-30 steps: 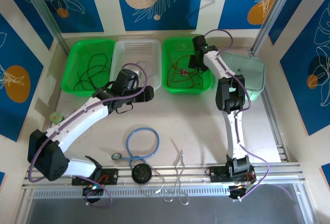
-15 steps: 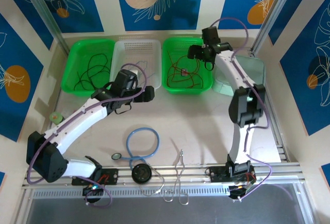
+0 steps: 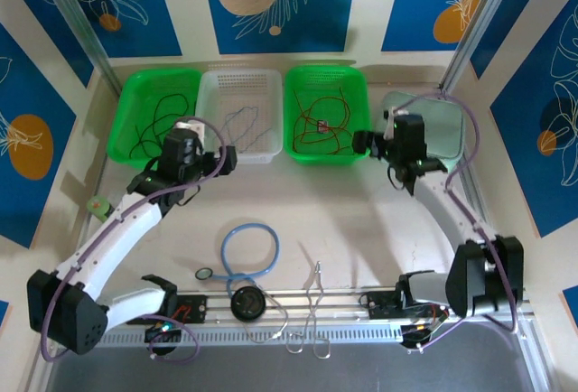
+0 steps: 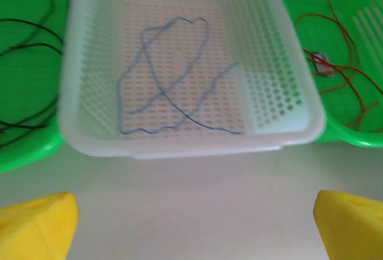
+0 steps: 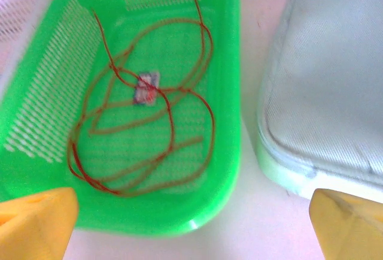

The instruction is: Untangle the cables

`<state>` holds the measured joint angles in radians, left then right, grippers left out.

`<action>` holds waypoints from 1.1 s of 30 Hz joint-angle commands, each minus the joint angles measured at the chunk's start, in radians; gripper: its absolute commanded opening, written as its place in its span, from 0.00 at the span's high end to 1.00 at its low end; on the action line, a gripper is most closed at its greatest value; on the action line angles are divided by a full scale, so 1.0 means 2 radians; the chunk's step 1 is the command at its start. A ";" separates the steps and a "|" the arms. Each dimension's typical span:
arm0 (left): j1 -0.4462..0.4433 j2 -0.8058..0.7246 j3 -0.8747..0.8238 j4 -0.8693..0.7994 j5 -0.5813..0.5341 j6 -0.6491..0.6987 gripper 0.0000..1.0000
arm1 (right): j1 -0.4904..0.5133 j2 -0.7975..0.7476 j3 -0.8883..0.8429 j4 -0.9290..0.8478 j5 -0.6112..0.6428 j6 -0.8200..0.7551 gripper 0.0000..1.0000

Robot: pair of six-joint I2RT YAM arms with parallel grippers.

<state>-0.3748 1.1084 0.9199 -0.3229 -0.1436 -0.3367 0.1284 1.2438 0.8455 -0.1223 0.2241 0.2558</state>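
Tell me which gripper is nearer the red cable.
Right. The right gripper hangs by the near right corner of the green basket holding the red cable; the left gripper is off by the white basket.

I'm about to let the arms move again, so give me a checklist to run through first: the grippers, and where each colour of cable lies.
1. Left gripper open, holding nothing: ok.
2. Right gripper open, holding nothing: ok.
3. Bluish-grey cable alone in the white basket: ok.
4. Red cables all inside the right green basket: ok.
5. Black cables inside the left green basket: ok.
6. Red cables free of knots: cannot tell; the strands cross one another.
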 commanded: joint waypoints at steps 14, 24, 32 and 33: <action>0.069 -0.039 -0.259 0.403 -0.068 0.168 0.00 | -0.035 0.010 -0.245 0.380 0.038 -0.064 0.01; 0.096 0.045 -0.316 0.588 -0.042 0.190 0.00 | -0.037 0.143 -0.244 0.535 -0.011 -0.091 0.01; 0.110 0.067 -0.319 0.601 -0.030 0.218 0.00 | -0.056 0.139 -0.220 0.477 -0.034 -0.076 0.01; 0.112 0.075 -0.321 0.604 -0.036 0.210 0.00 | -0.056 0.138 -0.219 0.474 -0.035 -0.076 0.01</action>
<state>-0.1684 1.2335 0.2867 0.8272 -0.2214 0.0628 0.0235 1.5208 0.3882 0.8017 0.1822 0.1043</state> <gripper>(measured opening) 0.998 0.990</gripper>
